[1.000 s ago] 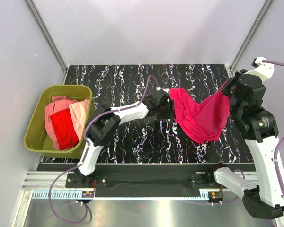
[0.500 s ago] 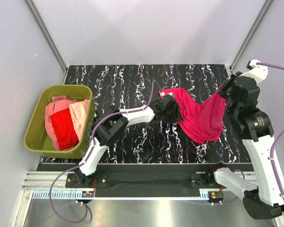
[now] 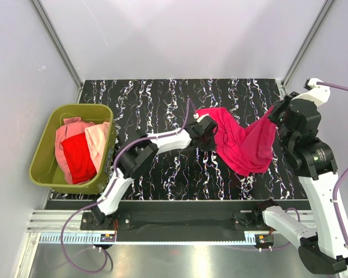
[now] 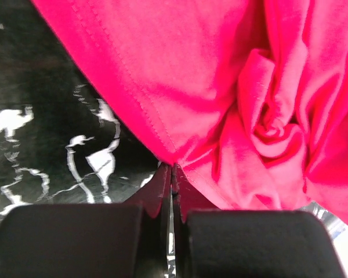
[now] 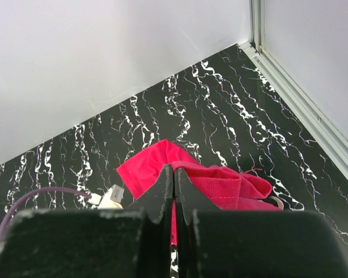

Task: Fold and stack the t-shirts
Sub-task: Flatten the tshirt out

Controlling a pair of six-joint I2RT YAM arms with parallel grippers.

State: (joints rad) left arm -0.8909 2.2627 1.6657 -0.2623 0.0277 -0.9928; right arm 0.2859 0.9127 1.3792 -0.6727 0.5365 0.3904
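Two grips on one magenta shirt (image 3: 243, 145). It hangs slung between the arms over the right half of the surface (image 3: 162, 98); can't tell if the low sagging point touches down.

Left fingers (image 4: 165, 179) are pressed fully together, with only a thin bit of hemmed edge caught at the very tips. Right fingers (image 5: 166, 182) are closed tight too, on a bunched wad of cloth at the shirt's other end, held higher near the right wall.

Other shirts sit in the tub (image 3: 43, 168) at far left, well apart: red shirt (image 3: 78, 159) on top of salmon shirt (image 3: 98, 136), not folded yet.

Risks:
- Left pinch is shallow. If the arms pull apart to stretch the cloth, the hem likely slips out and that side drops in a heap.
- Cloth is twisted and knotted in the middle in the left wrist view. Laying it down like this probably gives a crumpled pile, not a flat shirt, so any fold comes out bad.
- Right grip looks like several layers at once; may not be a true corner or shoulder, so the spread could come out skewed.
- Purple cable (image 3: 188, 113) runs just beside the left-hand edge of the cloth; it could snag.
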